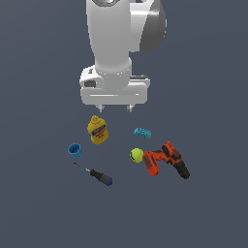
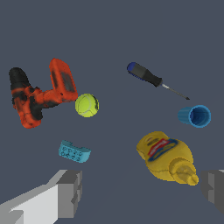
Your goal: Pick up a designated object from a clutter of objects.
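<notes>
Gripper (image 1: 114,109): fingers apart, holding nothing, raised above the clutter.
Teal block (image 1: 142,132): on the floor, lying free, at about 4 o'clock from the gripper in the exterior view.
Neighbours: tennis ball (image 1: 136,155) near at its 6 o'clock; drill (image 1: 167,161) at 5; mustard bottle (image 1: 98,130) at 9.
Risk: a straight descent likely lands between bottle and block, nudging the bottle.
Arm: pointing down, wrist high.

Small teal studded block (image 1: 142,132) lies flat near the tennis ball (image 1: 136,155).
</notes>
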Robot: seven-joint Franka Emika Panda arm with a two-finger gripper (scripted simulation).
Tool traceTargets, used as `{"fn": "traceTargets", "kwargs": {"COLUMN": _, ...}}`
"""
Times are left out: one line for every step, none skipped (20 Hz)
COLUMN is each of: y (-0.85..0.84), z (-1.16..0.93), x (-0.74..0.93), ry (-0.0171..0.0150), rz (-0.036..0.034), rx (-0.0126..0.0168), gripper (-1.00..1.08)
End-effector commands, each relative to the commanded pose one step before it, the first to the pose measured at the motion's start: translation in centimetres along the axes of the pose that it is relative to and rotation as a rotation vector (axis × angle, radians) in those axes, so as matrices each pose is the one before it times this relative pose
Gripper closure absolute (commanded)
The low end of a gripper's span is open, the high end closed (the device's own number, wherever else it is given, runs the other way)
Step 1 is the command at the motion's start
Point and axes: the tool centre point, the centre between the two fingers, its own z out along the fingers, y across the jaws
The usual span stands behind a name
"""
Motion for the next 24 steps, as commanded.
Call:
{"fn": "traceTargets", "kwargs": {"y": -0.502, "z": 0.975, "x": 0.028, "ry": -0.00002, "rz": -0.04534, "rx": -0.00367, "gripper": -0.92}}
{"fn": "traceTargets", "kwargs": {"y": -0.238, "z": 0.46, "x": 0.018, "ry": 0.0002, "rz": -0.02192, "rx": -0.00171, "gripper": -0.92}}
{"fn": "traceTargets", "kwargs": {"y": -0.26, "z": 0.495, "x": 0.019, "ry": 0.00021, "rz": -0.02371, "rx": -0.00178, "gripper": -0.92}}
{"fn": "traceTargets", "kwargs": {"y": -0.282, "z": 0.529, "x": 0.019, "ry": 0.00021, "rz": -0.0255, "rx": -0.00185, "gripper": -0.92}}
{"fn": "traceTargets", "kwargs": {"y": -0.304, "z": 0.563, "x": 0.018, "ry": 0.00021, "rz": -0.02732, "rx": -0.0019, "gripper": -0.92}}
{"fn": "traceTargets", "kwargs": {"y": -0.328, "z": 0.596, "x": 0.018, "ry": 0.00021, "rz": -0.02918, "rx": -0.00193, "gripper": -0.92}}
{"fn": "traceTargets", "kwargs": {"y": -0.353, "z": 0.629, "x": 0.019, "ry": 0.00022, "rz": -0.03104, "rx": -0.00194, "gripper": -0.92}}
{"fn": "traceTargets", "kwargs": {"y": -0.378, "z": 0.662, "x": 0.019, "ry": 0.00023, "rz": -0.0329, "rx": -0.00194, "gripper": -0.92}}
{"fn": "traceTargets", "kwargs": {"y": -0.405, "z": 0.693, "x": 0.019, "ry": 0.00025, "rz": -0.03478, "rx": -0.00191, "gripper": -0.92}}
{"fn": "traceTargets", "kwargs": {"y": -0.421, "z": 0.704, "x": 0.02, "ry": 0.00027, "rz": -0.03569, "rx": -0.00182, "gripper": -0.92}}
{"fn": "traceTargets", "kwargs": {"y": -0.428, "z": 0.698, "x": 0.02, "ry": 0.00029, "rz": -0.03578, "rx": -0.00168, "gripper": -0.92}}
{"fn": "traceTargets", "kwargs": {"y": -0.435, "z": 0.692, "x": 0.021, "ry": 0.00032, "rz": -0.03585, "rx": -0.00153, "gripper": -0.92}}
{"fn": "traceTargets", "kwargs": {"y": -0.442, "z": 0.686, "x": 0.023, "ry": 0.00036, "rz": -0.03591, "rx": -0.00139, "gripper": -0.92}}
{"fn": "traceTargets", "kwargs": {"y": -0.449, "z": 0.679, "x": 0.025, "ry": 0.0004, "rz": -0.03598, "rx": -0.00125, "gripper": -0.92}}
{"fn": "traceTargets", "kwargs": {"y": -0.456, "z": 0.673, "x": 0.028, "ry": 0.00045, "rz": -0.03603, "rx": -0.00111, "gripper": -0.92}}
{"fn": "traceTargets", "kwargs": {"y": -0.464, "z": 0.666, "x": 0.031, "ry": 0.00051, "rz": -0.0361, "rx": -0.00097, "gripper": -0.92}}
{"fn": "traceTargets", "kwargs": {"y": -0.471, "z": 0.659, "x": 0.035, "ry": 0.00058, "rz": -0.03615, "rx": -0.00083, "gripper": -0.92}}
{"fn": "traceTargets", "kwargs": {"y": -0.478, "z": 0.652, "x": 0.039, "ry": 0.00066, "rz": -0.0362, "rx": -0.0007, "gripper": -0.92}}
{"fn": "traceTargets", "kwargs": {"y": -0.485, "z": 0.644, "x": 0.044, "ry": 0.00075, "rz": -0.03624, "rx": -0.00057, "gripper": -0.92}}
{"fn": "traceTargets", "kwargs": {"y": -0.493, "z": 0.637, "x": 0.049, "ry": 0.00084, "rz": -0.03628, "rx": -0.00044, "gripper": -0.92}}
{"fn": "traceTargets", "kwargs": {"y": -0.5, "z": 0.629, "x": 0.055, "ry": 0.00094, "rz": -0.03632, "rx": -0.00032, "gripper": -0.92}}
{"fn": "traceTargets", "kwargs": {"y": -0.507, "z": 0.621, "x": 0.061, "ry": 0.00104, "rz": -0.03635, "rx": -0.0002, "gripper": -0.92}}
{"fn": "traceTargets", "kwargs": {"y": -0.514, "z": 0.613, "x": 0.068, "ry": 0.00116, "rz": -0.03638, "rx": -0.00008, "gripper": -0.92}}
{"fn": "traceTargets", "kwargs": {"y": -0.521, "z": 0.605, "x": 0.075, "ry": 0.00128, "rz": -0.03641, "rx": 0.00003, "gripper": -0.92}}
